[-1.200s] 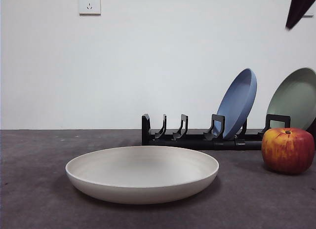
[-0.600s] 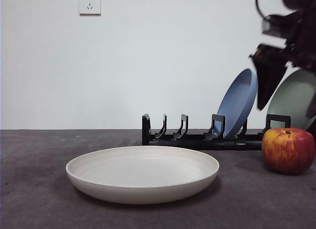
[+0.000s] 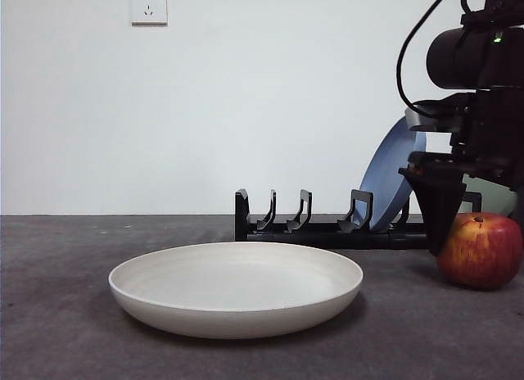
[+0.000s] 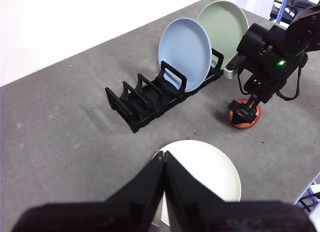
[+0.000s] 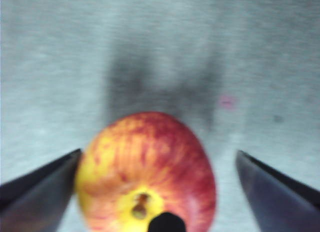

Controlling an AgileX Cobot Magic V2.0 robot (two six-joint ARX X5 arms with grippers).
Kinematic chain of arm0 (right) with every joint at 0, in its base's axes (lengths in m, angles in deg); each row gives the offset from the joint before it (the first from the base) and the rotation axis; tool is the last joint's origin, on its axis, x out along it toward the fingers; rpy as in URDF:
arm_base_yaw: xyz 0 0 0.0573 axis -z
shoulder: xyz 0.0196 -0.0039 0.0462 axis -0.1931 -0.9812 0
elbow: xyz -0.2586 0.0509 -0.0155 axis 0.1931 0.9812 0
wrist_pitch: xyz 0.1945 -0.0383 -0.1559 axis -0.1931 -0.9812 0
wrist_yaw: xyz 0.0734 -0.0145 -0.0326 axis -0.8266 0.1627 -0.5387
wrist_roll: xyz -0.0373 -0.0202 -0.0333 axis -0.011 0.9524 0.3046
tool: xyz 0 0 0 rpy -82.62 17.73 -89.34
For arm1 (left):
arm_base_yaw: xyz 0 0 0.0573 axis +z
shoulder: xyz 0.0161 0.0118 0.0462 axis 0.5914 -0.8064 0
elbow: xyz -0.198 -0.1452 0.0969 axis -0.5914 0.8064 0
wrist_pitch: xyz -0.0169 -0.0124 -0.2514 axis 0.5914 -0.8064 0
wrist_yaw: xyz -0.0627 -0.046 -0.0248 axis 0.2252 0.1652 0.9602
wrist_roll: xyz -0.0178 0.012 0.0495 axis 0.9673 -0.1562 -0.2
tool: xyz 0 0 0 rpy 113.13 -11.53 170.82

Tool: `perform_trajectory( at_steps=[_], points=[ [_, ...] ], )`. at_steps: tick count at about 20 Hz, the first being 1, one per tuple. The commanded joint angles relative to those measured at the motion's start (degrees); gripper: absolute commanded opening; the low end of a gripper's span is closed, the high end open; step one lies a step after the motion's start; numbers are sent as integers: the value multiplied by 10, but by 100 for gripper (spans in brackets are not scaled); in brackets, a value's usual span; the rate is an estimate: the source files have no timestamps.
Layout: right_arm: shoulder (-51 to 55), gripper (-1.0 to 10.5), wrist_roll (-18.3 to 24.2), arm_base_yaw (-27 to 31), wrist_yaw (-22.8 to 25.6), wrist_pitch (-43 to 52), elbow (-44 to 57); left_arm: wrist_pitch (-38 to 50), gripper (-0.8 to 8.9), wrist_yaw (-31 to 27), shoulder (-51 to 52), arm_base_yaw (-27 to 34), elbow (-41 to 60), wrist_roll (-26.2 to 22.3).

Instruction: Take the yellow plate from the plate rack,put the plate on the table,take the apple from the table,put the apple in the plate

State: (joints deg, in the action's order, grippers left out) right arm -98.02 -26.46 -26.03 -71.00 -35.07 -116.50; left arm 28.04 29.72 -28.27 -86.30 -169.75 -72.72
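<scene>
At the front view's right edge, the right gripper [image 5: 159, 192] straddled the apple [image 3: 481, 251] with fingers wide open; the left gripper's [image 4: 164, 164] fingers were closed, empty.

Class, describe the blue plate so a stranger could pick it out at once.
Find the black rack on the grey table. Two plates stand upright at one end of it. The blue plate is the inner one, beside the empty slots; its neighbour, the green plate, stands at the very end.
</scene>
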Motion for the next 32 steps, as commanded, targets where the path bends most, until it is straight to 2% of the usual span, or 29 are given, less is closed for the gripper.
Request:
perform_trajectory(
  at_steps=[1,8,13,17,22,27,32],
  points=[
    [-5,-8,-1,-2,-46,1,0,1,-8,-1,-1,1,1,1],
    [31,-9,-8,-2,-42,13,-2,-1,-8,-1,-1,1,1,2],
    [99,-9,-21,-7,-45,-14,-73,-4,-8,0,-1,1,1,2],
    [108,-9,-25,-64,-45,-38,-157,-5,-8,0,-1,1,1,2],
    [92,-11,-56,-177,-39,23,-173,-8,-8,0,-1,1,1,2],
    [2,-11,-66,-257,-27,30,-173,-11,-8,0,-1,1,1,2],
    [-85,-11,-66,-305,-14,22,-173,-12,-8,0,-1,1,1,2]
  ],
)
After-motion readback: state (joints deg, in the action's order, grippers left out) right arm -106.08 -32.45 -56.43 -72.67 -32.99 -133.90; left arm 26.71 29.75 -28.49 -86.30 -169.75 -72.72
